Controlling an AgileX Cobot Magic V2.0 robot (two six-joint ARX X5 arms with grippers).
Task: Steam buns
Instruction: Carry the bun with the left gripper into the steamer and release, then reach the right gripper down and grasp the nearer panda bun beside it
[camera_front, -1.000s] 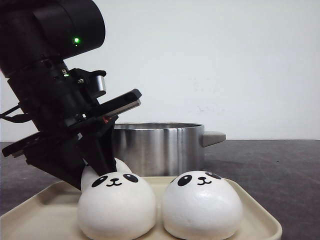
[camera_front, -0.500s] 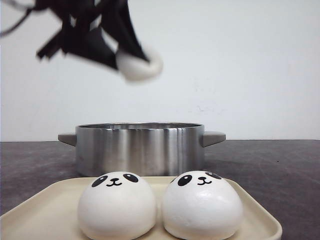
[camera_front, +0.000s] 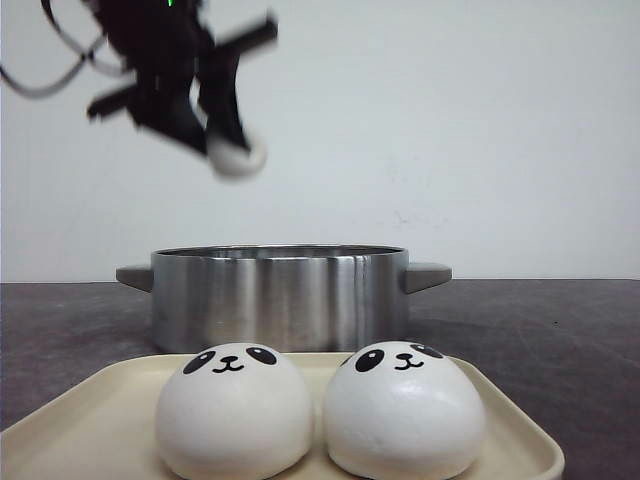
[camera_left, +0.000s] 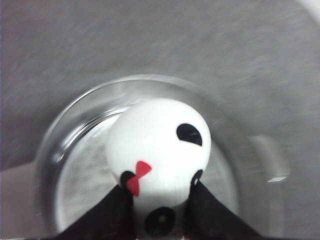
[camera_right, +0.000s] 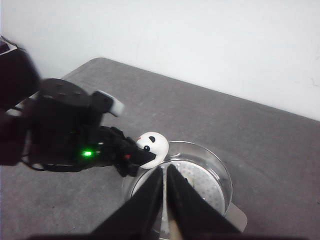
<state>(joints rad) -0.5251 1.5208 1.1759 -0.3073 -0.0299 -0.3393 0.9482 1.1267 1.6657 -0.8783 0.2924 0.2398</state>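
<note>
Panda bun clamped between the left gripper's black fingers, held high over the steel pot, apparently above its open mouth, though blur left that uncertain. Two more buns sat side by side on the cream tray in front of the pot. Right gripper hung above the pot's rim, fingers nearly together, nothing between them.

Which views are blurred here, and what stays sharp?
Front view: the left tool and its bun are motion-smeared; the tray buns and pot are crisp. Left wrist view: the pot and table streak; the held bun is only slightly soft. Right wrist view: fairly sharp.
</note>
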